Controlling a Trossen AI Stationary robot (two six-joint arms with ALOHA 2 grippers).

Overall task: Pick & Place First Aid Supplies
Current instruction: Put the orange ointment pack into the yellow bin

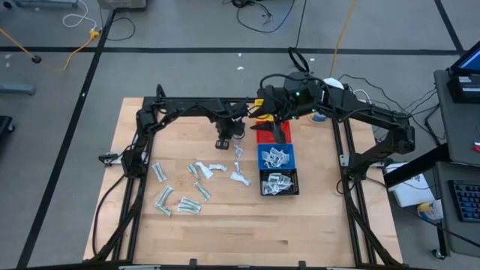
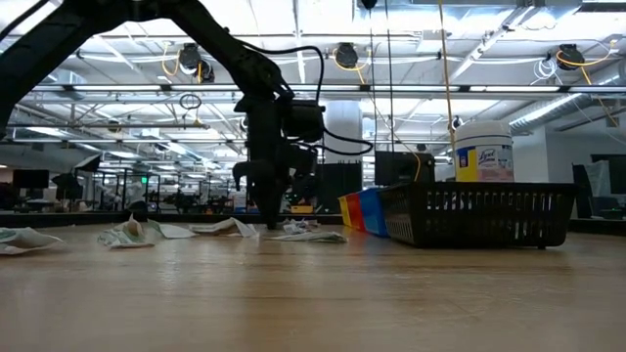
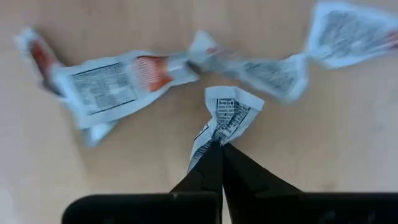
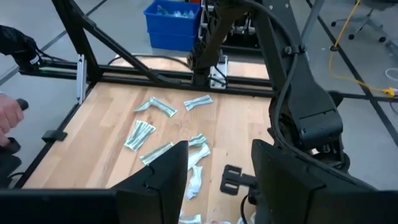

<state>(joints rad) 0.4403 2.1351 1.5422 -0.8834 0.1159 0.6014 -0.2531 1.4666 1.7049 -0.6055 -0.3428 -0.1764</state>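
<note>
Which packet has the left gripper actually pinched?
The small white packet with black print, crumpled between the left gripper fingertips. The two longer sachets with orange marks beyond it lie flat, untouched.

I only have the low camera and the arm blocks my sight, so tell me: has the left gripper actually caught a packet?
Observer: Yes. The left wrist camera shows the left gripper shut on the end of a crumpled white packet.
Operator: And where is the right gripper?
Observer: The right gripper is open with nothing in it. From above, it hangs roughly over the red bin.
Operator: I can't see into the bins. Is anything in them?
Observer: From above, the blue bin and the black basket both hold packets.
</note>
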